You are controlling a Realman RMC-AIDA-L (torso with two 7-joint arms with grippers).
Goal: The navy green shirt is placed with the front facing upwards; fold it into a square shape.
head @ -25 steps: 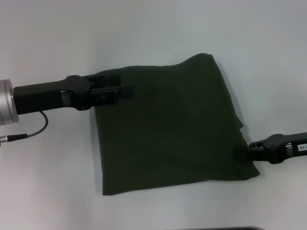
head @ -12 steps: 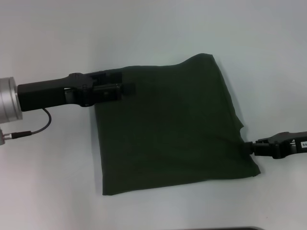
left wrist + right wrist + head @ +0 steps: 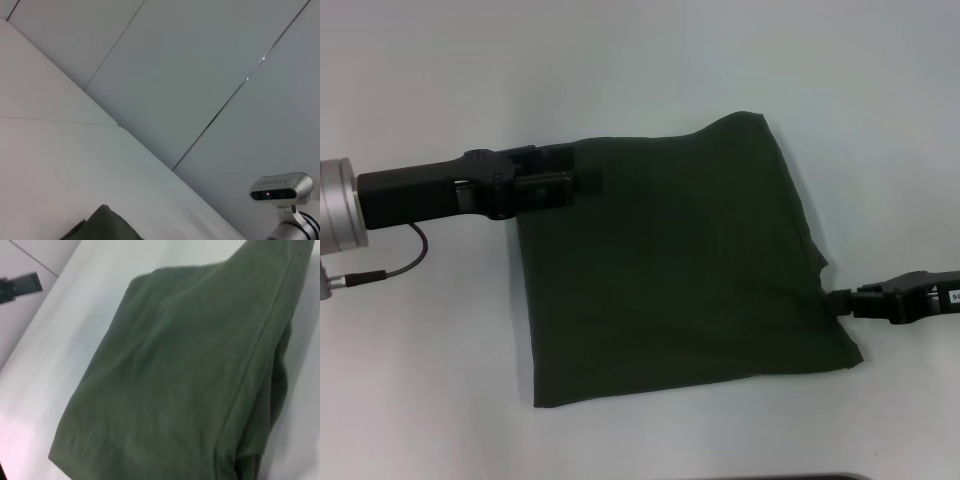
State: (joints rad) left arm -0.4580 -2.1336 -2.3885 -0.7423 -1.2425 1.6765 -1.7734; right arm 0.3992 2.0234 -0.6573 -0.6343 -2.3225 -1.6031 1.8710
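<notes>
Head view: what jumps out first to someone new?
The navy green shirt, already folded into a rough square, plain side up, in the middle of the white table. The left gripper lies over its far-left corner, and the right gripper sits just off its right edge near the near-right corner.

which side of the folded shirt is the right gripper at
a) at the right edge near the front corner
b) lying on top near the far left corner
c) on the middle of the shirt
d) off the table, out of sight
a, in the head view the right gripper sits at the right edge of the shirt, near its front right corner, while the left gripper lies over the far left corner.
</notes>
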